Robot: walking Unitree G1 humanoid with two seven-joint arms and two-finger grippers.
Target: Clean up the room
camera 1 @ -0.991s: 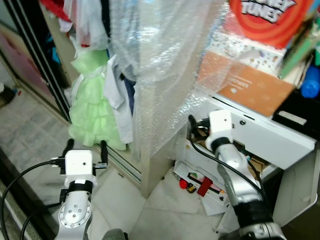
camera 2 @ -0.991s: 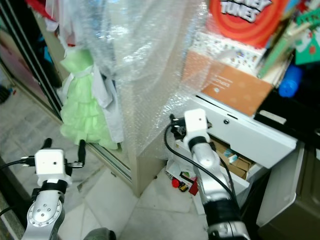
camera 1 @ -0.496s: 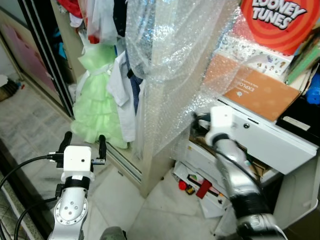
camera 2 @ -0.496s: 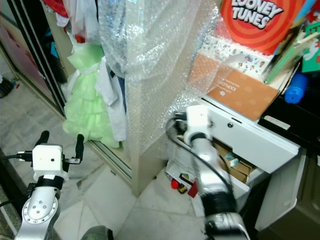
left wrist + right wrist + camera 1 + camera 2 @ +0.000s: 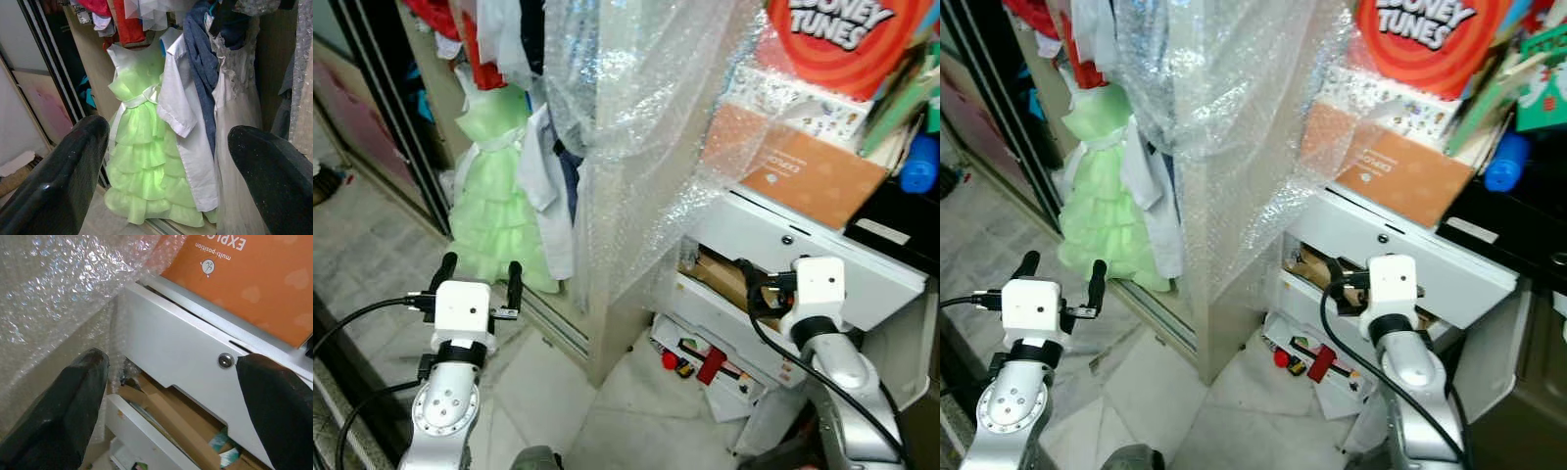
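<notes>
- Right claw has drawn back from the drawer, fingers spread, empty.
- Left claw hangs spread near the green dress.

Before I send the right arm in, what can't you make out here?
- Open drawer contents: head views, shadowed under the white drawer front.
- Items on the floor: too small to identify.
- Furniture behind the bubble wrap: veiled.
- Orange box: lettering cut off, right wrist view.

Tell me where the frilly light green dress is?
The frilly light green dress hangs in the open closet on the robot's left, beside a white shirt, above the open left end effector.
</notes>
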